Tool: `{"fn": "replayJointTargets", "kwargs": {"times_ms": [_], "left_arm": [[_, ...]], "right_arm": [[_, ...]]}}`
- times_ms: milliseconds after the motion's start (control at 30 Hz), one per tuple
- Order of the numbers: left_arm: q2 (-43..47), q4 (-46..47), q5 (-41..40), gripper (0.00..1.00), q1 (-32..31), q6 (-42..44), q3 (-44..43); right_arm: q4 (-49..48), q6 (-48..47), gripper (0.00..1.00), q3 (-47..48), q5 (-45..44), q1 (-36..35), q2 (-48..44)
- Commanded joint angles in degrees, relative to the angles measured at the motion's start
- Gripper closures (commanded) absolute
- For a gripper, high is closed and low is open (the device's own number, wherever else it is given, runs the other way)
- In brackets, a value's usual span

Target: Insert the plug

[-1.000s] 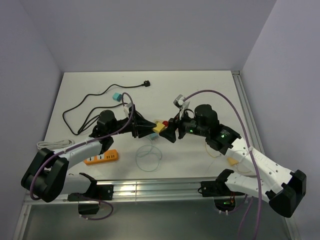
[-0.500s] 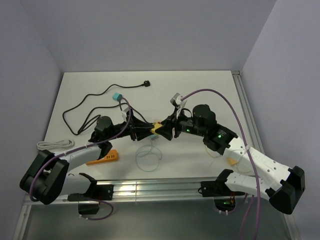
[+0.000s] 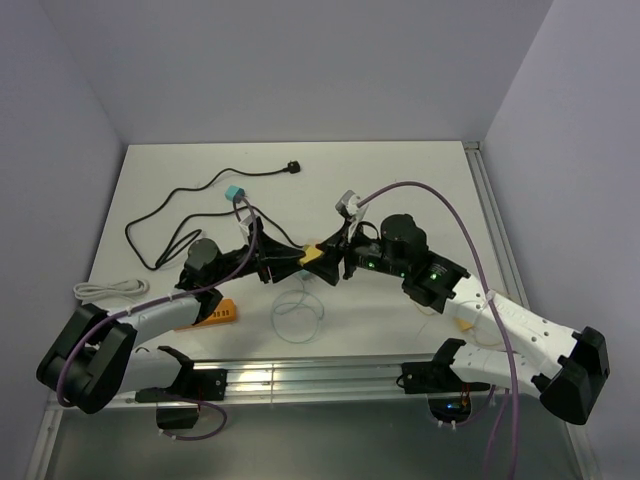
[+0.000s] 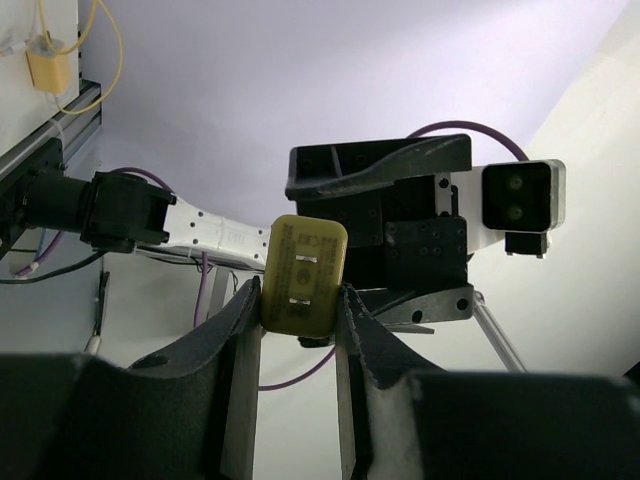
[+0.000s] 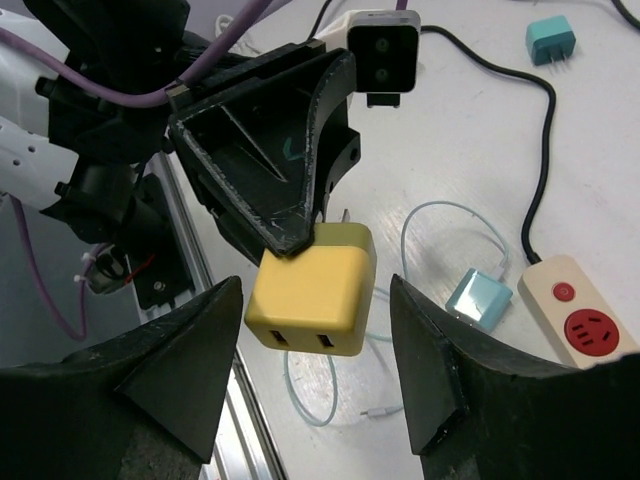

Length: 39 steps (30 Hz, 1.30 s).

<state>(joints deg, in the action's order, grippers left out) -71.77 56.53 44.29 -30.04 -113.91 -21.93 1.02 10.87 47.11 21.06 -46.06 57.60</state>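
Fingers (image 4: 238, 335) of the left gripper (image 4: 298, 296) are closed on the yellow plug (image 4: 305, 272), one on each side, and hold it in the air above the table (image 3: 400, 180), about midway between the two arms. The plug is a nearly cubic block. Its two flat metal pins (image 4: 303, 262) point back toward the left wrist, and the opposite face, with two USB ports (image 5: 300, 340), looks toward the right wrist, so the axis from pins to ports runs across the table from the left arm to the right one. Just beyond the plug is the right gripper (image 5: 315, 283). Its fingers are spread wide and do not touch the plug; whether the plug is between them in depth cannot be told. Below, a thin pale cable loop (image 3: 298, 312) lies on the white table, with a small light-blue adapter (image 5: 480, 300) beside it. The orange power strip (image 3: 210, 313) lies near the front edge, partly under the left arm, and a pale one with a red socket (image 5: 592, 332) lies beneath the grippers. Farther back are a teal adapter (image 3: 235, 192) and a long black cable (image 3: 165, 215). Plain pale walls (image 3: 300, 70) close the table at the back and on both sides.
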Motion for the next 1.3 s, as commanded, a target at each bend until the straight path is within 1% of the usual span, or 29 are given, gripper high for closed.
{"fn": "replayJointTargets", "kwargs": {"times_ms": [0, 100, 300, 367, 400, 433, 500, 533, 600, 633, 667, 700, 733, 767, 833, 867, 900, 933, 967, 1000, 1033, 1067, 1100, 1133, 1167, 1233, 1267], "left_arm": [[1.98, 4.11, -0.61, 1.00, -0.28, -10.55, -0.39], [2.07, 4.02, -0.44, 1.00, -0.19, -10.46, -0.57], [2.07, 4.02, -0.79, 1.00, -0.54, -10.46, -0.39], [1.90, 3.94, -0.88, 1.00, -0.72, -10.55, -0.39], [1.89, 3.76, -0.96, 1.00, -0.72, -10.37, -0.48], [1.72, 3.76, -0.96, 1.00, -0.81, -10.37, -0.48], [1.54, 3.24, -0.79, 1.00, -0.90, -9.93, -0.65], [1.28, 2.97, -0.70, 1.00, -0.90, -9.41, -0.83], [0.84, 1.57, -0.26, 1.00, -0.81, -8.88, -0.92], [0.49, 0.95, -0.17, 0.96, -0.81, -8.01, -1.01], [0.23, 0.60, -0.17, 0.82, -0.81, -7.30, -1.01], [0.14, -0.19, -0.35, 0.72, -0.72, -6.42, -1.09], [-0.21, -0.80, -0.70, 0.58, -0.81, -4.41, -1.35], [-0.22, -1.42, -0.87, 0.48, -0.72, -3.35, -1.53], [-0.65, -4.39, -0.79, 0.33, -0.72, -0.02, -2.49], [-0.74, -6.33, -0.79, 0.21, -0.72, 1.65, -2.94], [-0.66, -8.87, -0.96, 0.16, -0.63, 3.59, -3.46], [-0.22, -15.51, -1.49, 0.11, -0.54, 8.13, -4.51], [0.05, -18.62, -2.10, 0.08, -0.37, 10.61, -4.96], [0.48, -21.61, -2.80, 0.07, 0.24, 15.77, -5.40], [1.71, -28.69, -3.85, 0.07, 0.51, 18.43, -6.18], [2.50, -31.98, -6.73, 0.06, 0.95, 21.16, -6.63], [3.29, -35.58, -8.50, 0.06, 1.73, 23.88, -7.15], [4.87, -38.49, -10.17, 0.06, 2.09, 29.39, -8.55], [5.58, -44.52, -13.93, 0.07, 2.53, 32.14, -9.52], [7.85, -48.26, -16.25, 0.08, 3.85, 38.55, -11.63], [8.65, -50.01, -17.65, 0.09, 4.20, 39.98, -11.90]], "right_arm": [[-3.91, -1.29, 0.32, -0.88, -1.80, -0.95, -0.04], [-4.35, -1.38, 0.32, -1.23, -2.34, -1.31, 0.31], [-5.32, -1.38, 0.35, -1.50, -3.30, -1.66, 1.11], [-5.85, -1.12, 0.39, -1.58, -3.57, -1.84, 1.28], [-5.94, -1.03, 0.43, -1.41, -3.39, -1.84, 1.63], [-5.85, -0.86, 0.58, -1.24, -3.39, -1.92, 1.81], [-5.76, -0.15, 0.81, -0.88, -4.18, -1.92, 2.16], [-5.68, 0.20, 1.00, -0.88, -4.79, -1.92, 2.16], [-4.89, 0.73, 1.00, -0.62, -5.76, -2.01, 1.90], [-4.62, 0.99, 1.00, -0.71, -6.29, -2.01, 1.72], [-4.10, 1.51, 1.00, -0.88, -7.69, -2.01, 1.37], [-3.66, 1.87, 1.00, -0.97, -8.31, -2.01, 0.76], [-2.96, 2.31, 1.00, -0.97, -9.10, -2.01, 0.49], [-1.73, 2.92, 1.00, -0.88, -10.15, -1.93, -0.03], [-1.37, 3.62, 1.00, -0.80, -11.04, -1.84, -0.47], [1.07, 4.85, 1.00, -0.45, -11.65, -1.92, -0.65], [2.14, 5.64, 1.00, -0.09, -13.92, -1.92, -0.74], [3.54, 6.35, 1.00, 0.52, -14.98, -1.75, -0.48], [7.73, 7.40, 1.00, 2.53, -15.86, -1.66, 0.40], [10.38, 8.10, 1.00, 4.02, -17.96, -1.05, 1.01], [12.93, 9.07, 1.00, 5.43, -19.46, -0.70, 1.72], [17.83, 10.90, 1.00, 8.14, -20.17, -0.17, 3.38], [20.40, 11.44, 1.00, 9.56, -19.92, 0.62, 4.35], [22.78, 11.97, 1.00, 11.06, -17.92, 2.97, 5.40], [27.24, 13.11, 1.00, 13.68, -16.94, 4.56, 7.59], [30.96, 14.26, 1.00, 16.07, -15.09, 7.73, 9.71], [34.89, 14.96, 1.00, 18.52, -14.47, 10.88, 11.90]]}}
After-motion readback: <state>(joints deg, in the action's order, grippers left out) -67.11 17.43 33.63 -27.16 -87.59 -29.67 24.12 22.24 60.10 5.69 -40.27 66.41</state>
